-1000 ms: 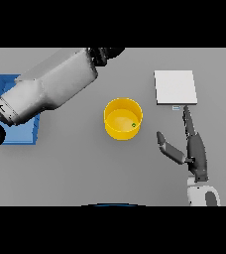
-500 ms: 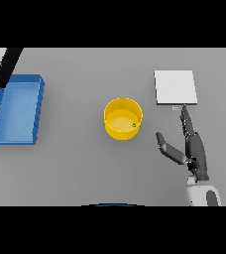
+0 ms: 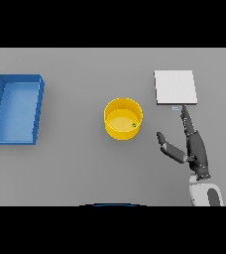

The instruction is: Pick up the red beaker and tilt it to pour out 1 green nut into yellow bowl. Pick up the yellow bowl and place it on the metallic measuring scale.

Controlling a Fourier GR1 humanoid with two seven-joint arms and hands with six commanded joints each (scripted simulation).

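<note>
The yellow bowl (image 3: 123,118) stands upright at the table's middle, and a small green nut (image 3: 134,125) lies inside it near its right wall. To its upper right lies the flat square metallic scale (image 3: 175,87). My right hand (image 3: 194,147) rests open on the table to the right of the bowl, fingers straight and pointing up toward the scale's front edge, thumb spread toward the bowl. It touches neither the bowl nor the nut. No red beaker shows. My left hand is out of the view.
A blue tray (image 3: 37,114) with low walls sits at the left side of the grey table, well apart from the bowl.
My left arm, which reached over the blue tray, has drawn back to the left and gone from view. The right hand, the bowl and the scale stay where they were.
</note>
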